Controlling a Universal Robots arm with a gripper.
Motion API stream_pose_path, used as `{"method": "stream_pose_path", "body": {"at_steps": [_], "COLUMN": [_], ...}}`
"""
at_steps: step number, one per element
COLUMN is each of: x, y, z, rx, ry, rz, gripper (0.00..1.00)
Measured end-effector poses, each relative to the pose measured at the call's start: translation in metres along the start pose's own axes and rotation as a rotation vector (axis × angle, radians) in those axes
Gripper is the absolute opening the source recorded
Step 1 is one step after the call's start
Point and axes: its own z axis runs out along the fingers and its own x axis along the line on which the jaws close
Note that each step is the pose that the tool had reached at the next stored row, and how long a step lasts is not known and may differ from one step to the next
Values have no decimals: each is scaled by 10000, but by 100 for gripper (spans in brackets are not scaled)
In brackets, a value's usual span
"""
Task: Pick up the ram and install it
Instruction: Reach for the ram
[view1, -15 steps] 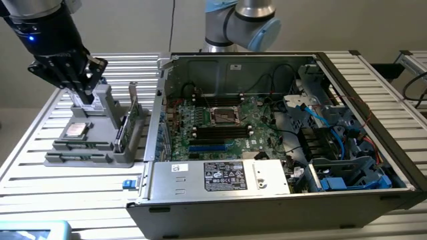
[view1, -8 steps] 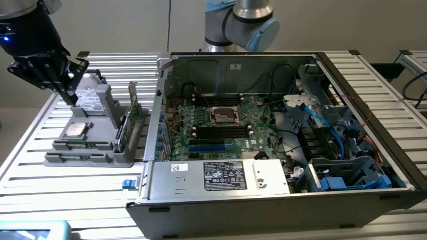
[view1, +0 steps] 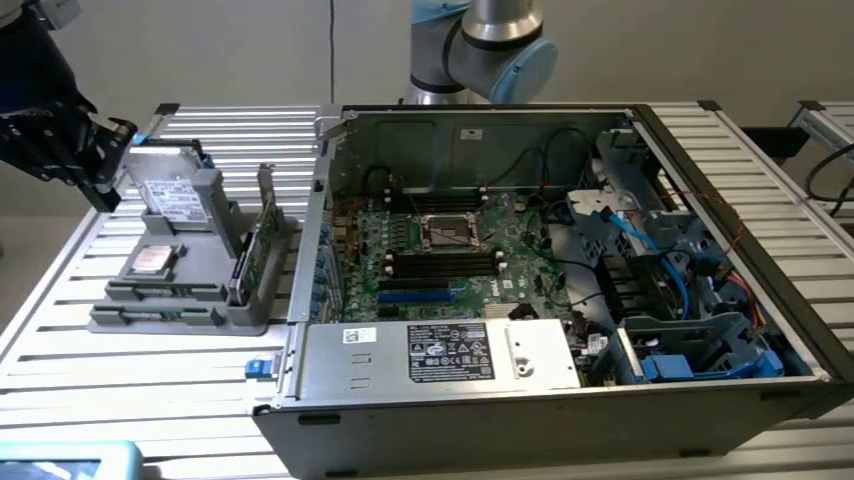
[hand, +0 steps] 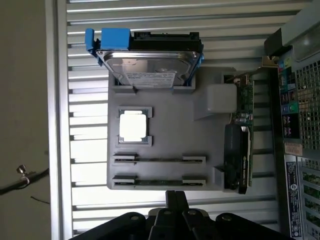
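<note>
Two thin ram sticks (hand: 159, 181) stand on edge in the parallel slots of a grey holder (hand: 165, 112); the second stick (hand: 159, 160) sits one slot further in. My gripper (hand: 175, 199) is shut, its dark fingers pressed together with nothing between them, hovering just off the holder's edge nearest the ram. In the exterior view the gripper (view1: 96, 180) hangs above the holder's (view1: 187, 315) far left corner. The open computer case (view1: 561, 410) lies on the exterior view's right, with its motherboard (view1: 441, 250) and black memory slots (view1: 441, 266) exposed.
The holder also carries a hard drive (hand: 150, 62) with a blue bracket, a silver processor (hand: 134, 125) and a green expansion card (hand: 243, 135) standing on edge. Everything rests on a slatted metal table (view1: 134, 400). The arm's base (view1: 481, 50) rises behind the case.
</note>
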Motion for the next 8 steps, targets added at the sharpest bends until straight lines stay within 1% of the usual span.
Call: {"method": "stream_pose_path", "body": {"at_steps": [2, 8], "x": [42, 44], "y": [0, -1], "z": [0, -1], "rx": [1, 1], "ry": [0, 1], "rz": [1, 0], "gripper": [11, 11]}}
